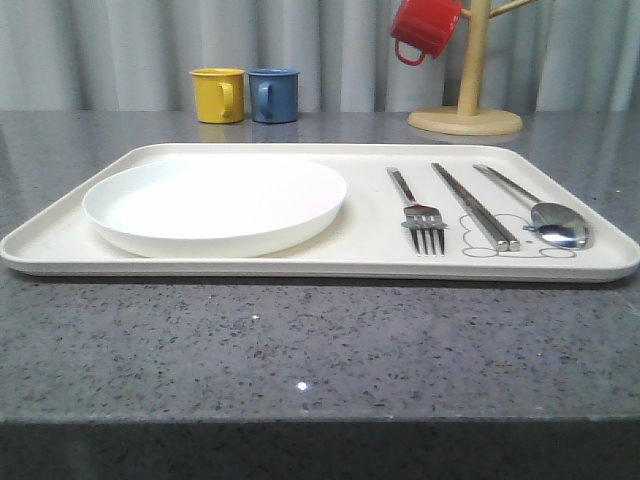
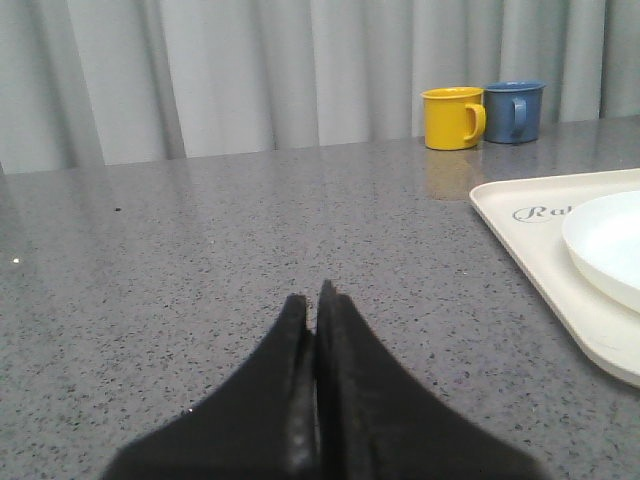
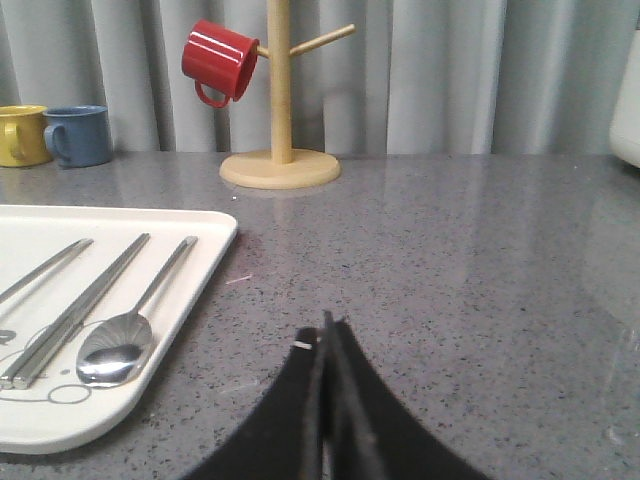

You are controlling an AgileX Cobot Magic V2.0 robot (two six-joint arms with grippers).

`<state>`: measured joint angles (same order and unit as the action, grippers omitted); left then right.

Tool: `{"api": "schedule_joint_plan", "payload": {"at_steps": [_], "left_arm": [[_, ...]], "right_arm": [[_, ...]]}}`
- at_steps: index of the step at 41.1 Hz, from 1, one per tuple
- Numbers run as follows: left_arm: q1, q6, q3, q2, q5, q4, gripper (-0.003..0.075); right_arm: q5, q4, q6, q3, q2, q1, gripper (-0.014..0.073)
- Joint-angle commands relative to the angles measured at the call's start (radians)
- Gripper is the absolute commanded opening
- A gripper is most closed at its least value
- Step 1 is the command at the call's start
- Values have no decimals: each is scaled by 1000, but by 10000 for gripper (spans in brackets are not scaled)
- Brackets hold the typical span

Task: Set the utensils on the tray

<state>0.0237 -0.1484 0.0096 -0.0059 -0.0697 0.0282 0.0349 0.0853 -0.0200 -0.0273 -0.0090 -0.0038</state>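
The cream tray (image 1: 360, 262) lies across the middle of the grey table. On its right part lie a fork (image 1: 420, 222), a pair of chopsticks (image 1: 476, 206) and a spoon (image 1: 545, 214), side by side with their handles pointing away from me. My left gripper (image 2: 311, 304) is shut and empty over bare table, left of the tray's edge (image 2: 520, 255). My right gripper (image 3: 324, 324) is shut and empty over bare table, right of the tray's corner (image 3: 200, 262), with the spoon (image 3: 118, 350) and chopsticks (image 3: 75, 318) lying nearby on the tray.
A round white plate (image 1: 215, 203) fills the tray's left part. A yellow mug (image 1: 218, 95) and a blue mug (image 1: 273, 95) stand at the back. A wooden mug tree (image 1: 467, 100) with a red mug (image 1: 425, 27) stands at the back right.
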Motion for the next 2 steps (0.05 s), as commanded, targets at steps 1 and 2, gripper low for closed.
{"api": "schedule_joint_plan", "payload": {"at_steps": [1,2], "left_arm": [[0,-2,-3,-24,89,10,-18],[0,-2,-3,-24,89,10,-18]], "right_arm": [[-91,0,-10,2,-17,0,-68],[-91,0,-10,2,-17,0,-68]]}}
